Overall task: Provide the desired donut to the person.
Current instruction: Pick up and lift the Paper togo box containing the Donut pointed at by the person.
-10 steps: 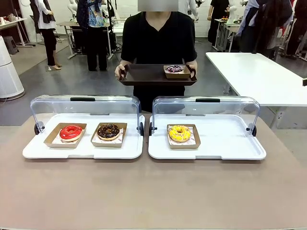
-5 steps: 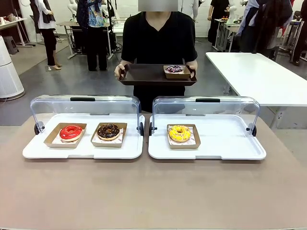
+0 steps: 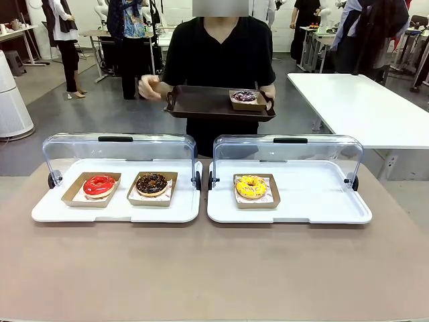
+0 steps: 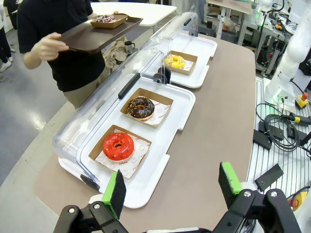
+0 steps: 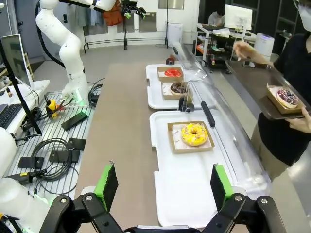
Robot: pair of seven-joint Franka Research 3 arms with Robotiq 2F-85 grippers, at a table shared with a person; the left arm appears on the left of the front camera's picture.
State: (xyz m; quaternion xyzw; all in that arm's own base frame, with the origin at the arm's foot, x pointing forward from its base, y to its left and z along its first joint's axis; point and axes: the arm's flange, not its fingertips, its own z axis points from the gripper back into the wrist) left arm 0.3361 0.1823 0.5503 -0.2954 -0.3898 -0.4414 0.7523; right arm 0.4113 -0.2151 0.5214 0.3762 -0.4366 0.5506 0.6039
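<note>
red donut (image 3: 99, 185), chocolate donut (image 3: 152, 183), yellow donut (image 3: 251, 186) sit boxed; person (image 3: 214, 54) holds brown tray (image 3: 201, 102) one-handed; my left pincer (image 4: 171, 187) and right pincer (image 5: 163, 187) both released.

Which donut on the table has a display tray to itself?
The yellow donut, alone in the right tray; the red donut and chocolate donut share the left tray.

4 donuts (image 3: 99, 185), 2 lidded white trays (image 3: 114, 212), 1 brown tray (image 3: 201, 104)

Front view faces person (image 3: 218, 57) across table (image 3: 201, 268), wrist views share trays (image 4: 156, 166)
</note>
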